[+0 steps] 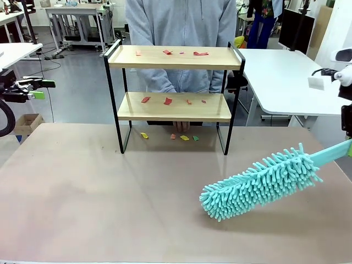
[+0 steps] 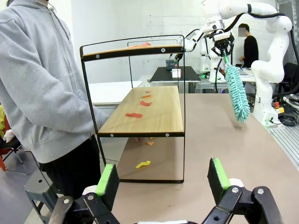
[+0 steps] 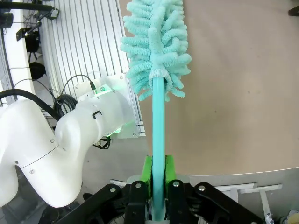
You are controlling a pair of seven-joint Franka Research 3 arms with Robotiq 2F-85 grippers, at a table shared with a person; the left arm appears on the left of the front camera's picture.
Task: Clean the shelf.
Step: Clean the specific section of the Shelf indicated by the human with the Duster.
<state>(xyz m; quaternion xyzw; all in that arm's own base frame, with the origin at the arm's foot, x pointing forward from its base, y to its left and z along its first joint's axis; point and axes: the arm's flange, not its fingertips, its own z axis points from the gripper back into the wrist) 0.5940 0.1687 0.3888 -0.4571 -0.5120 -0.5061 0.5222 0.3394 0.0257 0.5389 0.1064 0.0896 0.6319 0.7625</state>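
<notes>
Pinching the fluffy teal duster [image 1: 261, 181], the right gripper [image 3: 158, 170] has the black-framed wooden shelf [image 1: 165, 64] at ten o'clock; the left gripper [image 2: 162, 177] is spread.

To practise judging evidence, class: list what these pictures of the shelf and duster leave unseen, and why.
Front view: the right edge cuts off the handle of the duster.
Front view: the lower board of the shelf mostly hides the hands of the person.
Left wrist view: the top board is edge-on, hiding most scraps on it.
Right wrist view: the top edge cuts off the duster's tip.
</notes>
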